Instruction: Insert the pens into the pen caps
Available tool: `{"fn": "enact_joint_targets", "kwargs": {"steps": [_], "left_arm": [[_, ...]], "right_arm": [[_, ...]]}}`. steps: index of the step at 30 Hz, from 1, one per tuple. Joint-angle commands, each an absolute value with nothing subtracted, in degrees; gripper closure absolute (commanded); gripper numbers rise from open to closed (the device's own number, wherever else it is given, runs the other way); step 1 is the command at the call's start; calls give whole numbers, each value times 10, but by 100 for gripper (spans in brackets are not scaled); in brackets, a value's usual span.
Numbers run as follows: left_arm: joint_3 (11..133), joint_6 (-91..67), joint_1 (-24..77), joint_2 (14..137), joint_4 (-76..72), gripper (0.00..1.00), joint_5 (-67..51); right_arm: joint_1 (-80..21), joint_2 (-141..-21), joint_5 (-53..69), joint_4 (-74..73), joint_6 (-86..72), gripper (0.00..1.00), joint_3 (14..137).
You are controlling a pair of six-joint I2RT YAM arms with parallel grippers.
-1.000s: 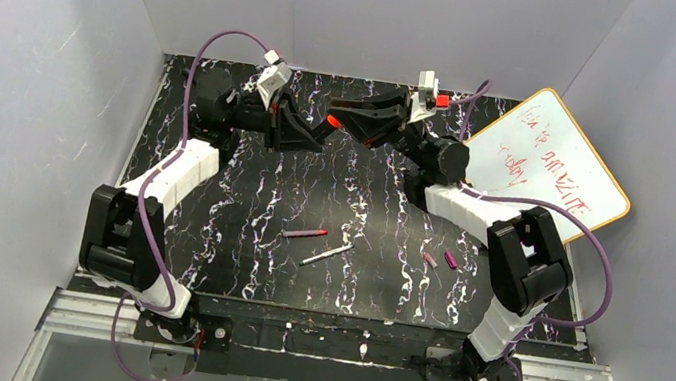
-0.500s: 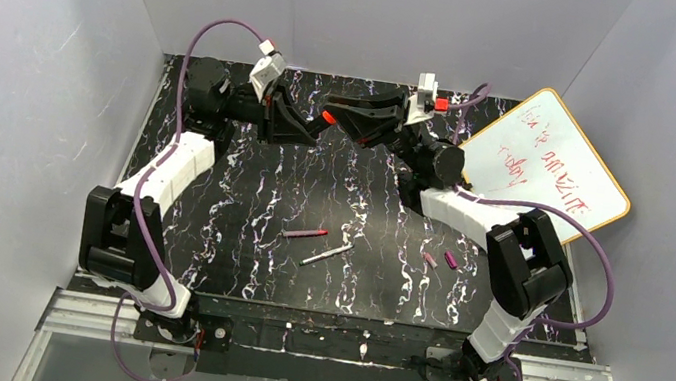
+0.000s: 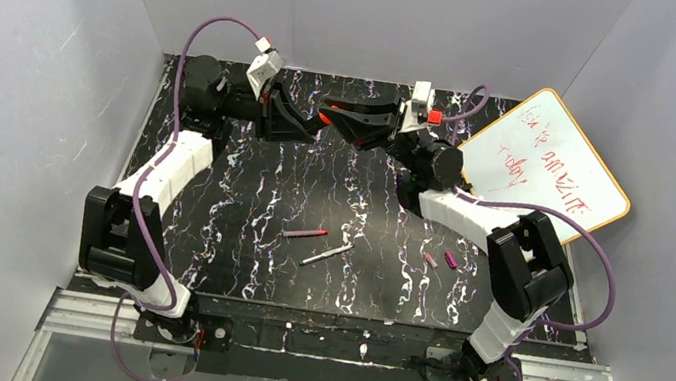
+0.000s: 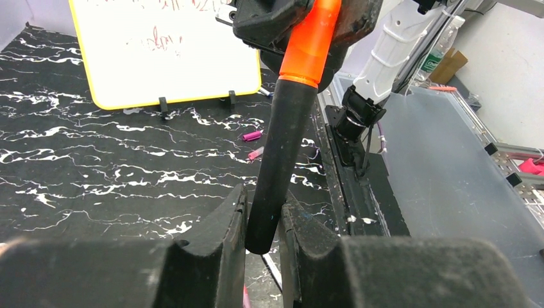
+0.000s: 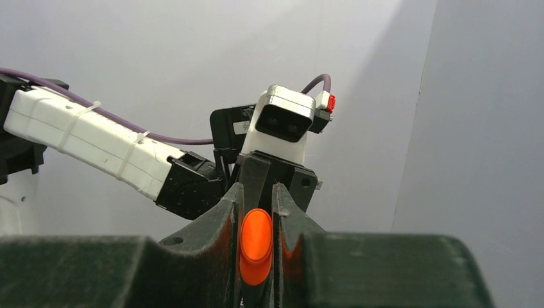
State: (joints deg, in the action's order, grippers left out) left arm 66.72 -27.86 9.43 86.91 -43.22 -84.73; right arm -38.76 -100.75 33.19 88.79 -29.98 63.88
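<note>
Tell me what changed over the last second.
The left end effector, shut on the black pen, and the right end effector, shut on the orange cap, drifted together a little to the left. Nothing was taken or let go. The purple pen, white pen, pink cap and purple cap stayed put.

The left arm (image 3: 170, 171) and right arm (image 3: 457, 210) are extended forward and raised, wrists turned inward, so that the pincers are set tip to tip. The left pincer (image 4: 263, 215) is clamped on the black pen (image 4: 282, 147); the right pincer (image 5: 256, 221) is clamped on the orange cap (image 5: 256, 247).
</note>
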Motion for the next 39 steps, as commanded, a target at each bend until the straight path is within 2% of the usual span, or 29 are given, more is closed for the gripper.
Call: {"fn": "enact_joint_targets", "kwargs": {"steps": [1, 39], "left_arm": [[772, -302, 127, 812, -526, 100, -663], [804, -295, 160, 796, -511, 100, -641]], "right_arm": [[-479, -1096, 602, 673, -280, 99, 558], [-499, -1183, 595, 671, -283, 99, 593]]}}
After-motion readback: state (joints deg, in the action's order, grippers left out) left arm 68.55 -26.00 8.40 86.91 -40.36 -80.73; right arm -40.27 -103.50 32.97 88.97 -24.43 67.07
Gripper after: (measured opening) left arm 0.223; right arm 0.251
